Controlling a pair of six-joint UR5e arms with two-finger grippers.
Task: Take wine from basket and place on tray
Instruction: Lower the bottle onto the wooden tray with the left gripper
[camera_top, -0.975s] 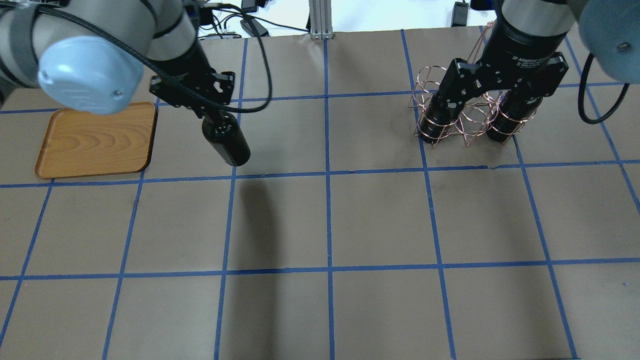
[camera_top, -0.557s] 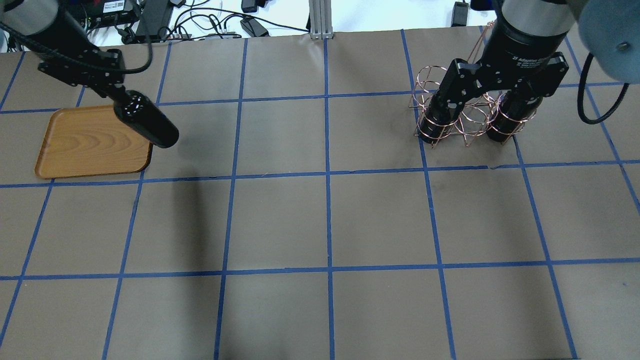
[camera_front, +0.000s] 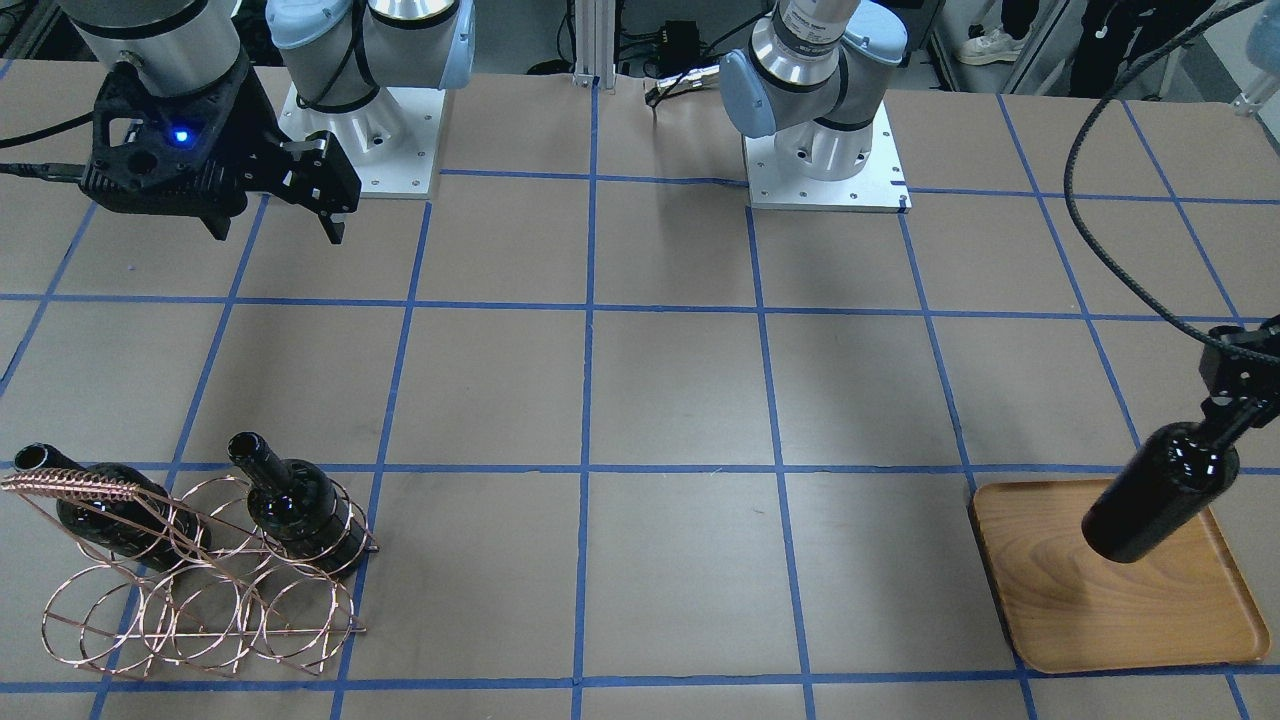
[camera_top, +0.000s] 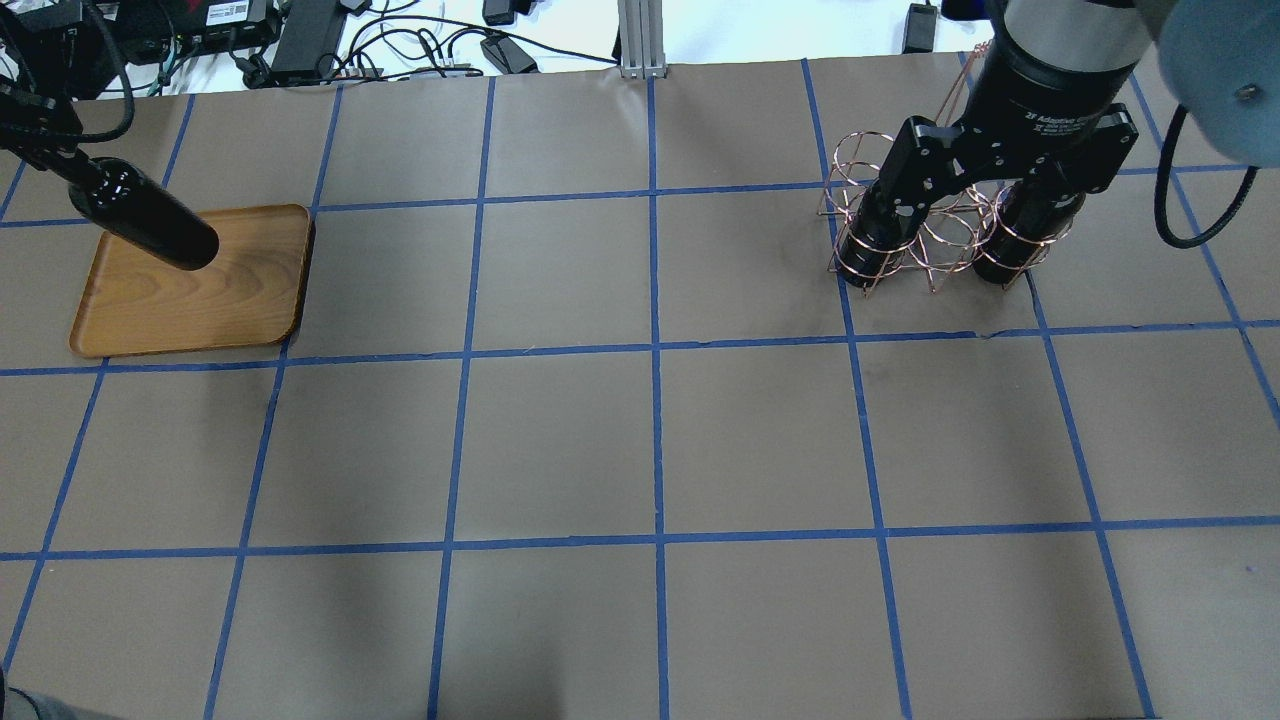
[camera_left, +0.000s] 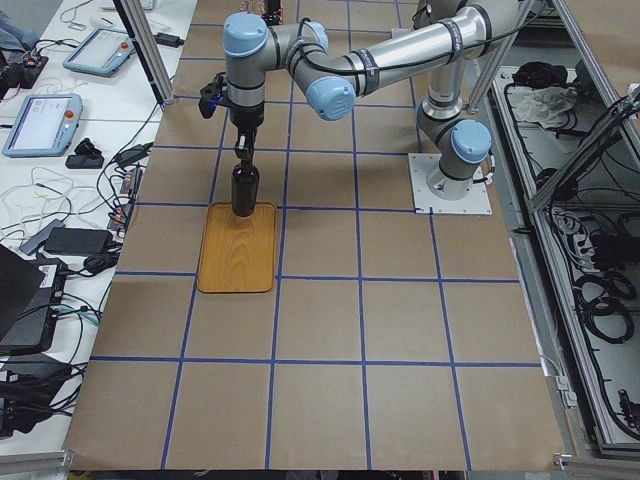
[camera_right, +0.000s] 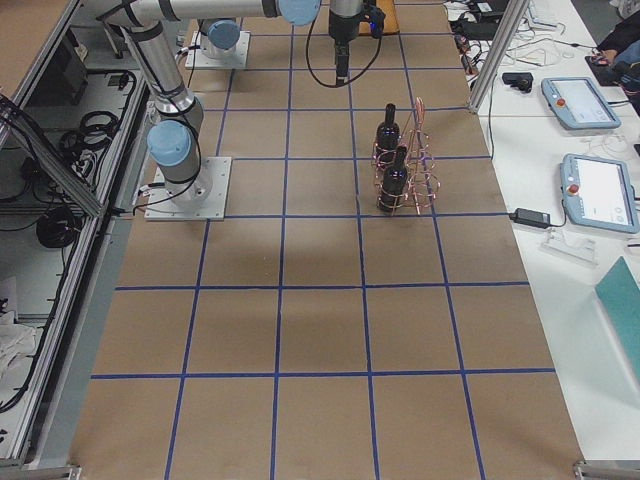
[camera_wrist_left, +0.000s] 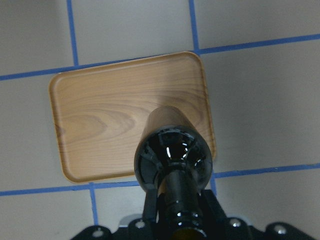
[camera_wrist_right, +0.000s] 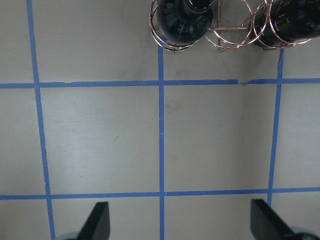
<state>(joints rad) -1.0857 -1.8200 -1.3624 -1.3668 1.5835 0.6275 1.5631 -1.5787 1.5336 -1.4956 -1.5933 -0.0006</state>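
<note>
From across the table we see the left gripper (camera_front: 1232, 405) at the robot's left end, clamped on the neck of the wine (camera_front: 1160, 495), which hangs base-down over the tray (camera_front: 1120, 625). At the right end sits the basket (camera_front: 200, 610), with two other bottles (camera_front: 295, 510) standing in its row of rings nearer the robot. The right gripper (camera_front: 278, 225) hangs high on the robot's side of the basket, jaws spread wide and holding nothing.

From overhead, we find the wine's base against the tray's far half. The tray lies far left on the table (camera_top: 660, 440) and the basket far right, well apart.

From the left end, the wine hangs upright from the near arm, low over the tray. We cannot tell whether its base touches the wood.

From the right end, the two other bottles stand upright in the basket, one behind the other.

Through the left wrist camera we look down the wine's glossy shoulder onto the tray beneath, with the gripper closed about the neck.

Through the right wrist camera the two fingertips sit far apart with only table between them. The basket shows at the far edge, one ring between its bottles.
</note>
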